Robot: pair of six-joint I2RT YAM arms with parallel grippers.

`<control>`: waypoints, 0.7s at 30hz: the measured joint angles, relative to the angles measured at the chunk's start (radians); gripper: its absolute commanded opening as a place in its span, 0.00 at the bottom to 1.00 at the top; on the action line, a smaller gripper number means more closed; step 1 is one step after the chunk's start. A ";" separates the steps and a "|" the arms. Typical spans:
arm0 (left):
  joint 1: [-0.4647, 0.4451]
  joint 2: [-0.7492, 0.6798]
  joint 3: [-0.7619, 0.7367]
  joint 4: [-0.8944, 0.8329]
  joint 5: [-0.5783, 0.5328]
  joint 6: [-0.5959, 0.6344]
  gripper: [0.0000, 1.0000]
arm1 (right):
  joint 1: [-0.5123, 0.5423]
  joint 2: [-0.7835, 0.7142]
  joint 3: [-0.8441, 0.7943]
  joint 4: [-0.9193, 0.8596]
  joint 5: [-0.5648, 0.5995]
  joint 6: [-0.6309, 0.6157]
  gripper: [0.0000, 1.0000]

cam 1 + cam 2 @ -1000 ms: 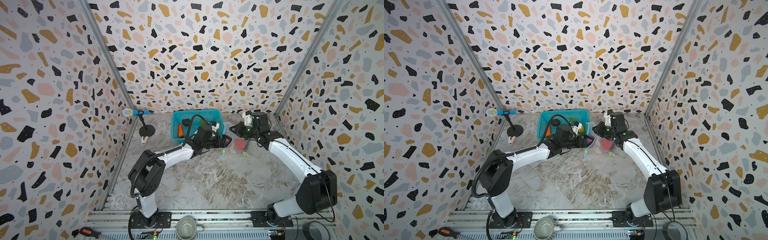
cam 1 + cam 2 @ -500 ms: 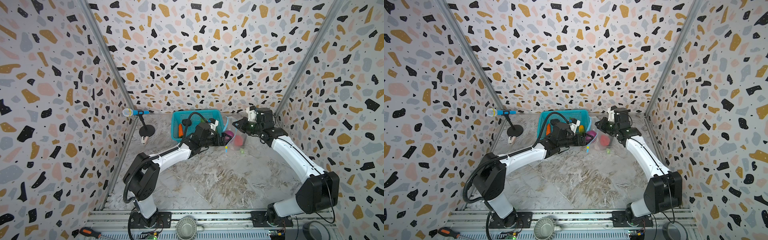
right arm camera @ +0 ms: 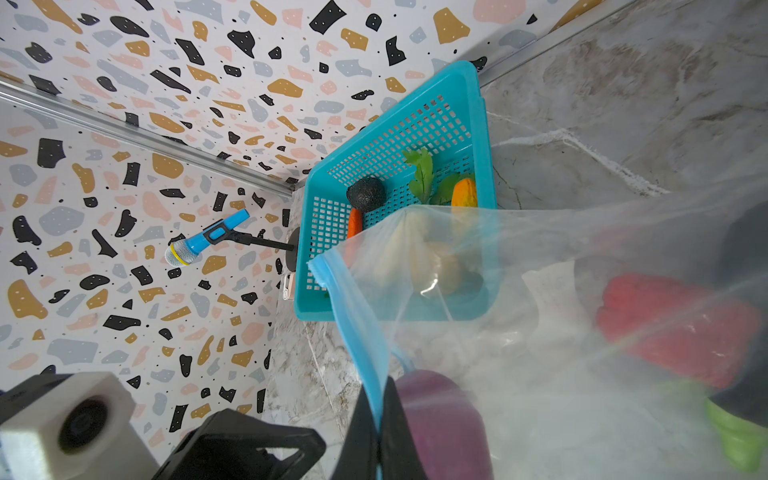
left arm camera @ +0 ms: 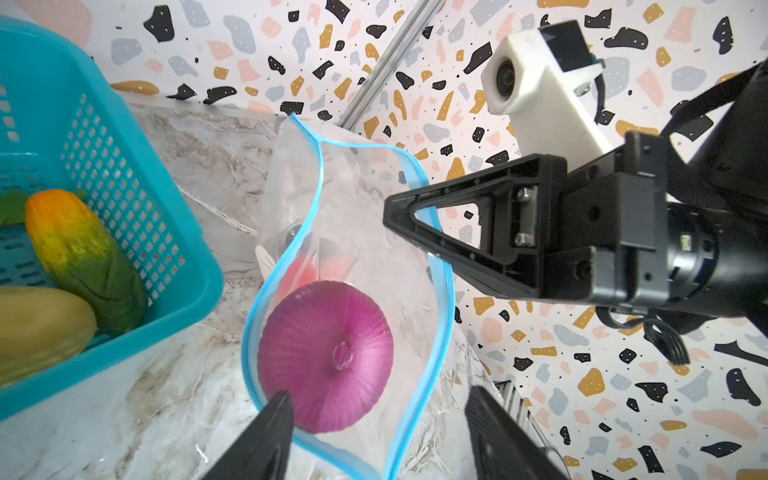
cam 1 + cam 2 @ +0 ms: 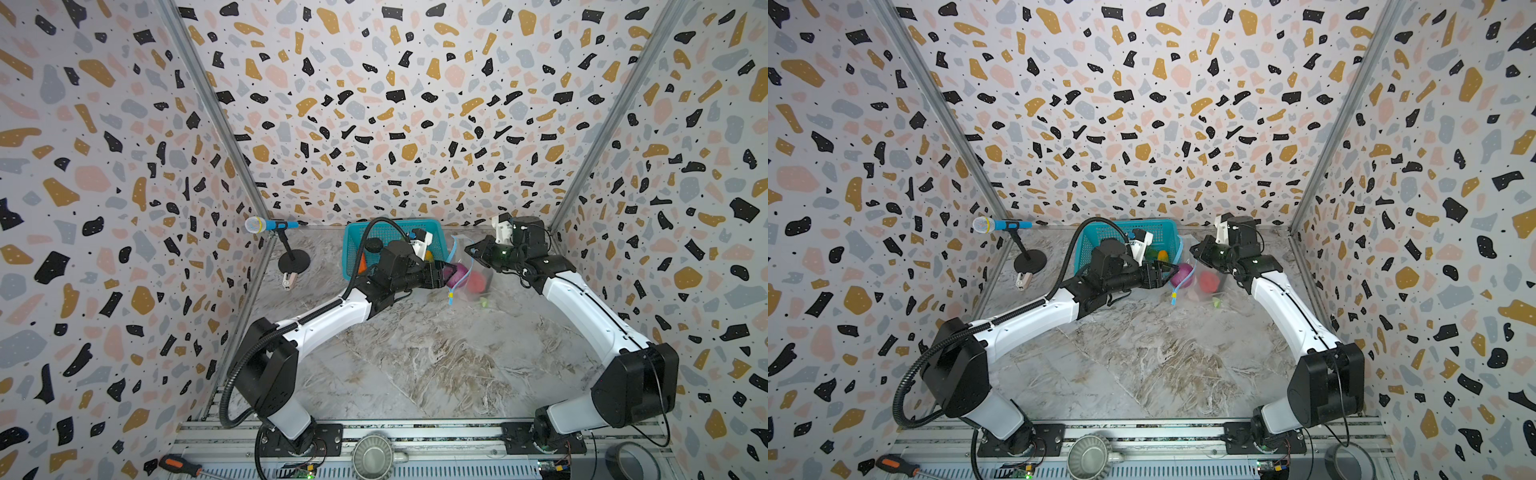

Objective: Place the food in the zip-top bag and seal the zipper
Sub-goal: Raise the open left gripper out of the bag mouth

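Left wrist view: onion (image 4: 326, 357) sits inside the blue zipper (image 4: 448, 307) rim of the bag (image 4: 365, 187), at the mouth and not deep.
Change: a second ago the top views showed hardly any purple past the left gripper (image 4: 378, 395). Now the onion (image 5: 456, 274) shows clear of the tips, beside the pepper (image 5: 476, 282) already in the bag.
Left jaws: apart, wider than the onion. One finger (image 4: 274, 428) overlaps its edge, contact not certain. Not clamped.
Right gripper (image 3: 377, 419): jaws together, pinching the zipper rim, with the mouth held up and open.
Bag position: near the back edge of the surface (image 5: 415, 353), just beside the basket (image 5: 351, 249), toward the back right corner.
Zipper state: open along its length. The yellow slider (image 5: 450, 296) hangs at the low end.
Left in basket: corn (image 4: 79, 253), potato (image 4: 37, 328), carrot (image 3: 354, 222), avocado (image 3: 365, 193), leaves (image 3: 422, 174).
Meaning: judged to be the release of the onion. Three items are bagged, several remain, and sealing has not begun.
Next: the left gripper should back out without dragging the rim, then go to the basket.
Risk: the onion lies at the mouth and could roll out if the rim sags.
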 measured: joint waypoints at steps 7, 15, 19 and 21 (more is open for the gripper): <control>-0.002 0.060 0.058 -0.050 0.028 0.021 0.55 | 0.000 0.002 0.015 -0.013 0.000 -0.005 0.00; -0.004 0.135 0.156 -0.195 0.018 0.071 0.53 | -0.001 0.002 0.017 -0.015 0.000 -0.006 0.00; -0.007 0.139 0.160 -0.195 0.031 0.062 0.49 | -0.001 0.002 0.017 -0.015 0.000 -0.006 0.00; -0.013 0.150 0.168 -0.191 0.044 0.052 0.47 | -0.001 0.002 0.017 -0.015 0.000 -0.005 0.00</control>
